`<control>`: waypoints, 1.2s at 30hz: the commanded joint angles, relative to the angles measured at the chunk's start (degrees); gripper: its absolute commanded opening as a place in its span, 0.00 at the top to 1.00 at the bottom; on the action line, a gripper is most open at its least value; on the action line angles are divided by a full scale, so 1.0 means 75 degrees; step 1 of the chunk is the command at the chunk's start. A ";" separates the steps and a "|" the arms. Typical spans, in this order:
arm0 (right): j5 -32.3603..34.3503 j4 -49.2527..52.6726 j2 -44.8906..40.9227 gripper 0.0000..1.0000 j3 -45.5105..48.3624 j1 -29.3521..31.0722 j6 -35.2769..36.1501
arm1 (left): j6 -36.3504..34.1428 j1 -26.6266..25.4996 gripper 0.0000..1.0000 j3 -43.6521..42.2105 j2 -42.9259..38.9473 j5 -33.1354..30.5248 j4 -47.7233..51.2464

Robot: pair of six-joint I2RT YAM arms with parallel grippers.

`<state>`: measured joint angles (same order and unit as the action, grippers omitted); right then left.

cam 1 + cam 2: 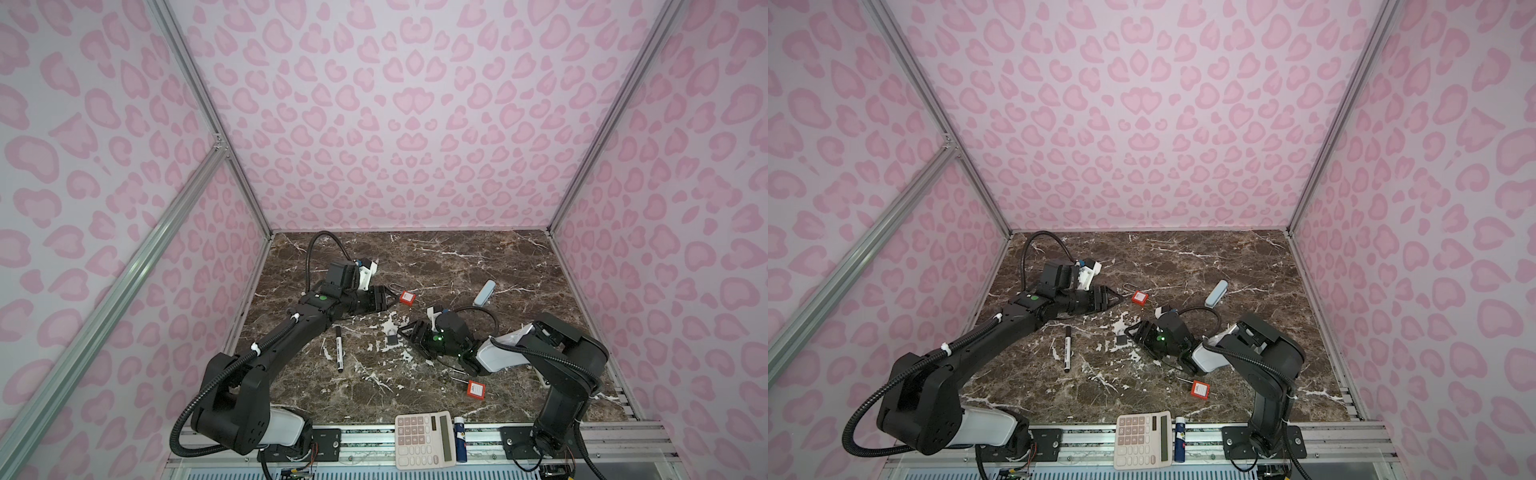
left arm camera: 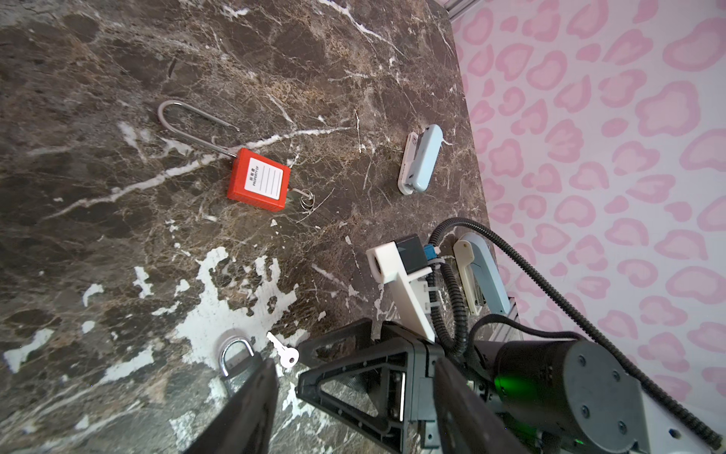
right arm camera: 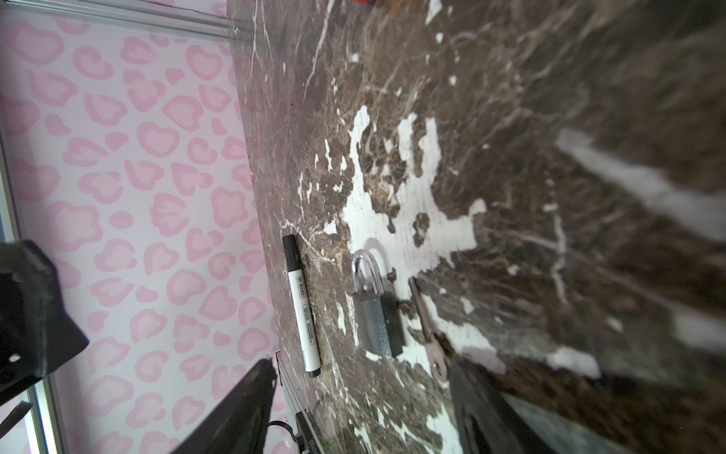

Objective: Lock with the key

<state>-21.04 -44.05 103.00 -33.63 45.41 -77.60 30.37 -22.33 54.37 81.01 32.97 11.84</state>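
Note:
A small grey padlock (image 1: 392,338) (image 3: 377,314) lies flat on the marble table, with a loose silver key (image 3: 426,326) (image 2: 285,351) beside it. My right gripper (image 1: 405,337) (image 3: 361,367) is low over the table, open. Its fingers point at the padlock and key, and one fingertip is close to the key's head. A red padlock (image 1: 408,298) (image 2: 259,181) with a long open shackle lies further back, a key in its base. My left gripper (image 1: 392,300) (image 2: 353,367) hovers just left of it, open and empty.
A second red padlock (image 1: 476,390) lies under the right forearm. A black-capped marker (image 1: 339,348) lies to the left of the grey padlock and a pale blue stapler (image 1: 485,293) at the back right. A calculator (image 1: 423,439) and a small blue tube (image 1: 460,439) sit at the front edge.

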 commanded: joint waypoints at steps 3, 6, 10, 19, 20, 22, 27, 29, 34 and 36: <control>0.0084 -0.0108 0.0057 0.27 0.0026 0.0007 -0.0021 | -0.0006 0.0006 0.36 -0.0025 -0.0098 0.0069 -0.0205; -0.0076 -0.0177 0.0167 0.27 -0.0094 0.0026 0.0000 | -0.0001 0.0005 0.36 -0.0013 -0.0097 0.0069 -0.0201; -0.0194 -0.0370 0.0357 0.27 -0.0140 0.0028 -0.0097 | -0.0006 0.0010 0.36 -0.0007 -0.0091 0.0075 -0.0185; 0.0155 -0.0100 -0.0062 0.27 0.0156 -0.0032 -0.0058 | -0.0028 0.0006 0.35 -0.0009 -0.0144 0.0047 -0.0125; 0.0168 -0.0061 -0.0095 0.27 0.0170 -0.0031 -0.0044 | -0.0030 0.0006 0.35 -0.0013 -0.0144 0.0050 -0.0129; 0.0172 -0.0063 -0.0112 0.26 0.0183 -0.0031 -0.0058 | -0.0020 0.0011 0.35 -0.0007 -0.0115 0.0055 -0.0141; 0.0166 -0.0158 -0.0279 0.28 0.0276 -0.0161 0.0119 | 0.0005 0.0018 0.35 -0.0025 -0.0163 0.0053 -0.0161; -0.0010 0.0242 -0.0458 0.29 0.0174 -0.0331 0.0578 | 0.0004 0.0023 0.35 -0.0044 -0.0184 0.0037 -0.0144; -0.0078 0.3154 -0.1192 0.30 -0.0806 -0.0625 0.2825 | 0.0028 0.0082 0.35 -0.0113 -0.0194 0.0004 -0.0170; 0.0208 0.4431 -0.1395 0.30 -0.1364 -0.0663 0.4053 | 0.0062 0.0108 0.35 -0.0165 -0.0199 -0.0013 -0.0228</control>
<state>-21.17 -26.26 93.69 -40.84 40.75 -61.98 30.44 -21.71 53.49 80.16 32.97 11.86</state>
